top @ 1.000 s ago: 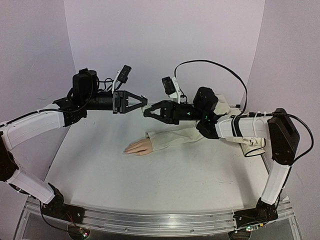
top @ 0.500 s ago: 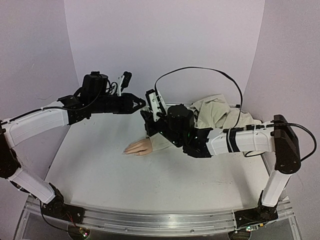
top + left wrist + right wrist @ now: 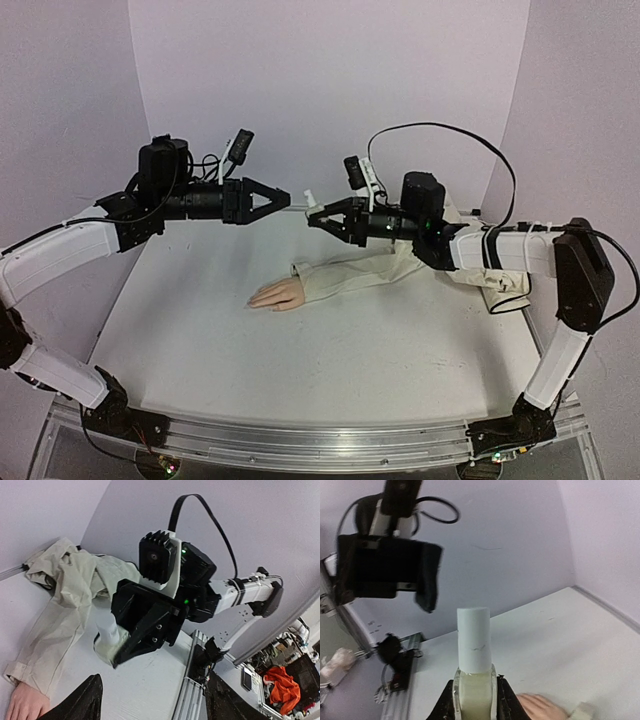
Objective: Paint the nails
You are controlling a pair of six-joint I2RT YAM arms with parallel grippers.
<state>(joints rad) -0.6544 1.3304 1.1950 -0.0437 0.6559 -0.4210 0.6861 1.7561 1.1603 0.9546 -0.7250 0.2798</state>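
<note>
The peach fake hand (image 3: 277, 295) lies palm down mid-table, sticking out of a beige sleeve (image 3: 350, 275); its nails at the fingertips (image 3: 253, 300) are too small to make out. Above it my right gripper (image 3: 313, 217) is shut on a small bottle (image 3: 474, 685) of pale liquid with a white cap (image 3: 474, 637). The cap points toward my left gripper (image 3: 286, 203). That gripper hangs in the air just left of the cap, open, fingers (image 3: 82, 702) wide apart and nothing between them. In the right wrist view the hand (image 3: 540, 707) shows blurred below the bottle.
The sleeve runs back to a bunched beige cloth (image 3: 470, 240) at the back right by the wall. An aluminium rail (image 3: 300, 440) edges the near side. Past the table edge, the left wrist view shows clutter with an orange cloth (image 3: 282, 687).
My left gripper has stayed open at about the same spot near the bottle's cap. The right arm dipped toward the hand with the bottle, then rose again to face the left gripper.
</note>
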